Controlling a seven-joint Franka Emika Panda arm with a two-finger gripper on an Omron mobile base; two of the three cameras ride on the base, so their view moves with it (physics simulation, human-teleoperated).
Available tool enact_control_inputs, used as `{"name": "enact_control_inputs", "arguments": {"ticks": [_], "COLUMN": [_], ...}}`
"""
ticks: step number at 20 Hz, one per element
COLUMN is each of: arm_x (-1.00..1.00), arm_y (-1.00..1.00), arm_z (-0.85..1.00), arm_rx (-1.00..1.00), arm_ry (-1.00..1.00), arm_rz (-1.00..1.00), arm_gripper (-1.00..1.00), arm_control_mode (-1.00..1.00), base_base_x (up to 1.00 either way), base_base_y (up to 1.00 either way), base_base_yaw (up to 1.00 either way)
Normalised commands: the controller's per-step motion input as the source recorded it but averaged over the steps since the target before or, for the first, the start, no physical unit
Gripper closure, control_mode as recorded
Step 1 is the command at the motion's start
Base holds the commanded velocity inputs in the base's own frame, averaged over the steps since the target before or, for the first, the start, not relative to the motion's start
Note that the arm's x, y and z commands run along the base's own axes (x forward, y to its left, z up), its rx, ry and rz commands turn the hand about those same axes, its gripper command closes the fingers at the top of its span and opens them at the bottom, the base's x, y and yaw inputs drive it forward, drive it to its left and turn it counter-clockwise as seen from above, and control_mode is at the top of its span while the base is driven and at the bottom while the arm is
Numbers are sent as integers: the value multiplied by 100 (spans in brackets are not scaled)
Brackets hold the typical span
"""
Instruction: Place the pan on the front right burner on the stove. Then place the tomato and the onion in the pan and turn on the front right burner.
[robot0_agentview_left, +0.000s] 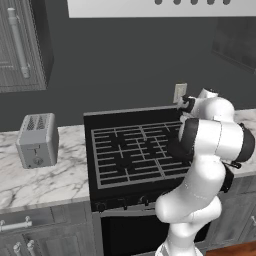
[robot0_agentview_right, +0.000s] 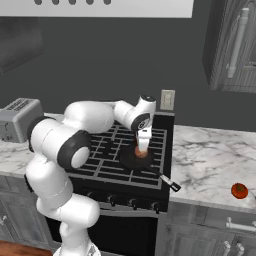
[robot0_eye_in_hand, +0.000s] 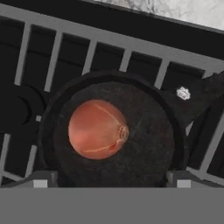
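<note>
One vegetable sat in the pan (robot0_agentview_right: 137, 159), one waited on the counter (robot0_agentview_right: 210, 150).
You had the toaster (robot0_agentview_right: 17, 120) far left, well clear; on the stove (robot0_agentview_right: 125, 150), the claw (robot0_agentview_right: 142, 148) hung spread just above the onion (robot0_eye_in_hand: 97, 129), gripping nothing. The onion could roll against the pan's low rim if you brushed it lifting off, so I'd rise straight. Right of the pan's handle (robot0_agentview_right: 167, 182), open marble led to the tomato (robot0_agentview_right: 239, 190), which lay near the front edge and might be nudged off.
</note>
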Motion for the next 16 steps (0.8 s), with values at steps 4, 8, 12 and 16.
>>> {"name": "enact_control_inputs", "arguments": {"ticks": [4, 8, 12, 16], "arm_x": [-35, -40, -36, -22], "arm_y": [-6, -26, -49, -65], "arm_z": [53, 6, 0, 0], "arm_rx": [-3, -11, -14, -8], "arm_ry": [3, 0, -2, -1], "arm_rz": [-5, -1, 0, 0], "arm_gripper": [-100, -100, -100, -100], "arm_control_mode": [-100, -100, -100, -100], "base_base_x": [0, 0, 0, 0], "base_base_y": [0, 0, 0, 0], "base_base_yaw": [0, 0, 0, 0]}}
